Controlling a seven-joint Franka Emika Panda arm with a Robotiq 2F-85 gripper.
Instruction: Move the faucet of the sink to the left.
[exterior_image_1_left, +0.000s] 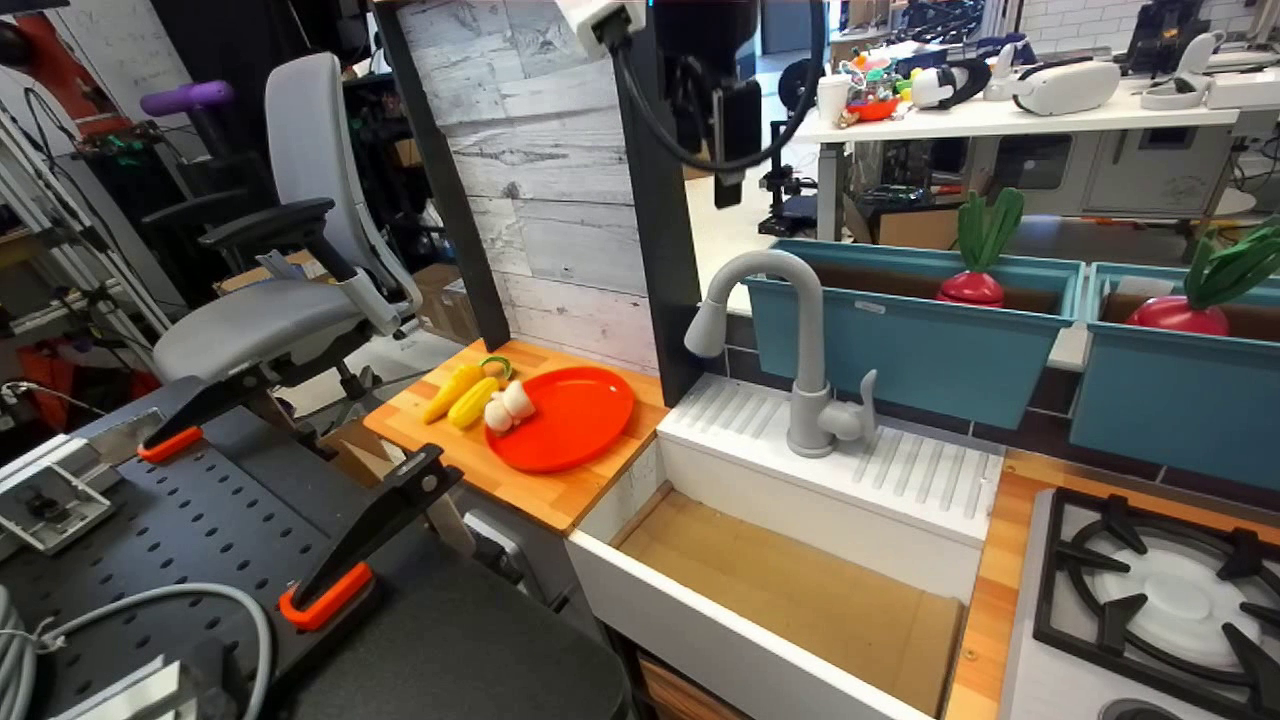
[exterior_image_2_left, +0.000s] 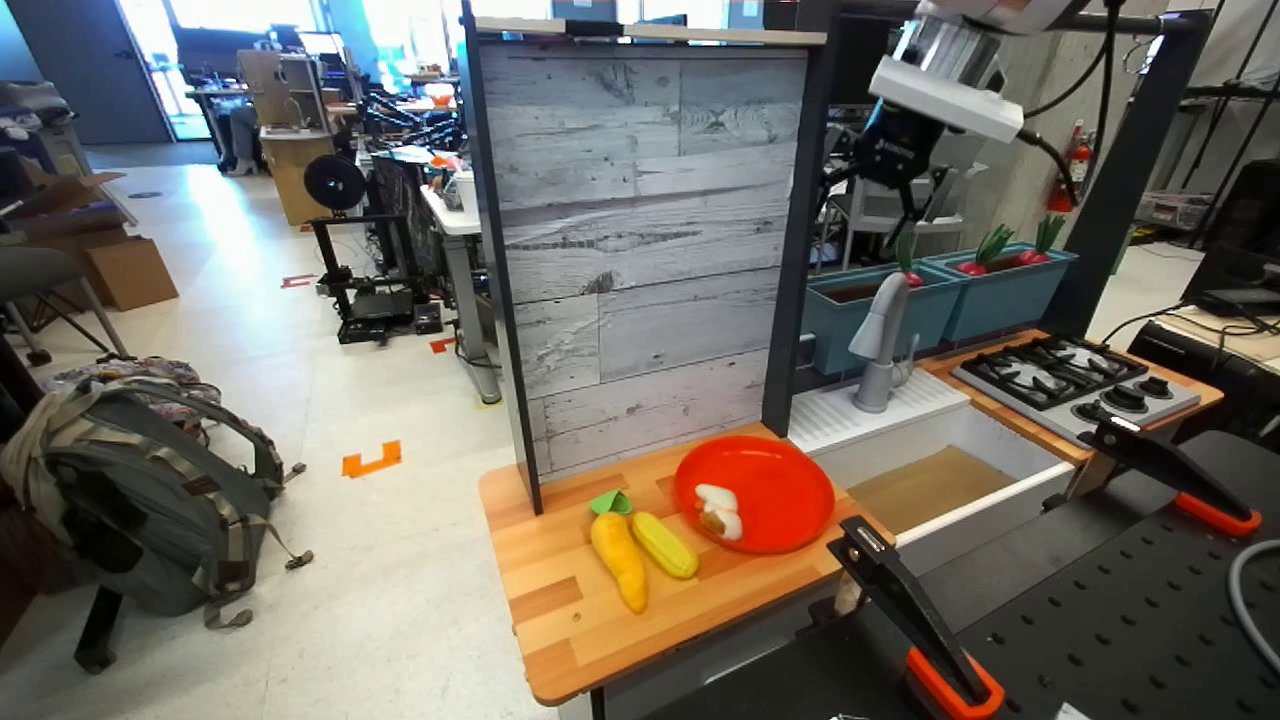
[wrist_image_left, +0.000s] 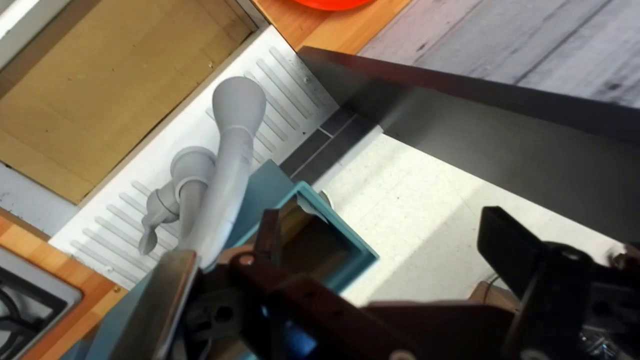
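Observation:
The grey faucet (exterior_image_1_left: 810, 340) stands on the ribbed white rim at the back of the white sink (exterior_image_1_left: 715, 630) with its tan basin. Its arched spout points along the rim toward the dark post and red plate side; it also shows in an exterior view (exterior_image_2_left: 880, 340). In the wrist view the faucet (wrist_image_left: 232, 155) is left of the jaws, its near end partly hidden behind the gripper body. My gripper (wrist_image_left: 380, 220) is open, with nothing between the fingers. In both exterior views the gripper (exterior_image_1_left: 730, 155) hangs above the faucet, apart from it; it also shows here (exterior_image_2_left: 885, 195).
Teal bins (exterior_image_1_left: 910, 350) with red radishes hang behind the faucet. A grey wood-pattern panel (exterior_image_2_left: 640, 250) with a dark post (exterior_image_1_left: 665, 220) stands beside the sink. A red plate (exterior_image_2_left: 790, 490), yellow vegetables (exterior_image_2_left: 665, 545) and a stove (exterior_image_1_left: 1160, 600) flank it.

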